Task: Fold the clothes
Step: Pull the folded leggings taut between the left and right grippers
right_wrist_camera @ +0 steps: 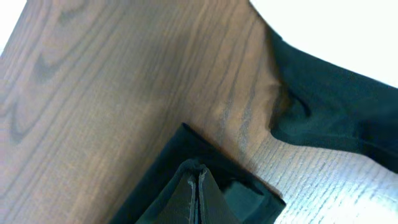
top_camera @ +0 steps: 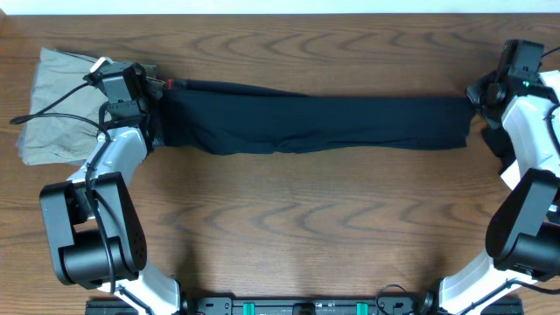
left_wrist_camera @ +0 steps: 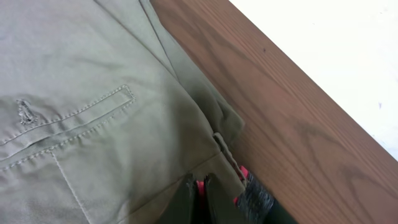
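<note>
Subject garment: long black stretchy leggings (top_camera: 315, 122), lying across the far half of the dark brown wood-grain bench (top_camera: 289, 219). They are drawn out lengthwise from left to right between the two arms. The fabric lies mostly flat, with shallow wrinkles along the near edge.

Waist end: the red-and-grey waistband (top_camera: 179, 84) sits at the left end of the garment. The left pincer (left_wrist_camera: 199, 186) is closed on it; the left wrist view shows red trim pinched between the two meeting fingers.

Ankle end: at the right end the right pincer (right_wrist_camera: 198, 171) is closed, its fingers pressed together over the squared-off black hem, which is held up off the wood.

Adjacent item: folded khaki-beige cotton trousers (top_camera: 52, 105) lie at the far left corner of the bench, just left of the waist end. In the left wrist view they fill the area beneath the left pincer, and a stitched welt pocket (left_wrist_camera: 74, 112) is visible on them. Whether waistband and trousers touch or overlap cannot be determined.

Both arms stand at the outer ends of the garment, well apart.
</note>
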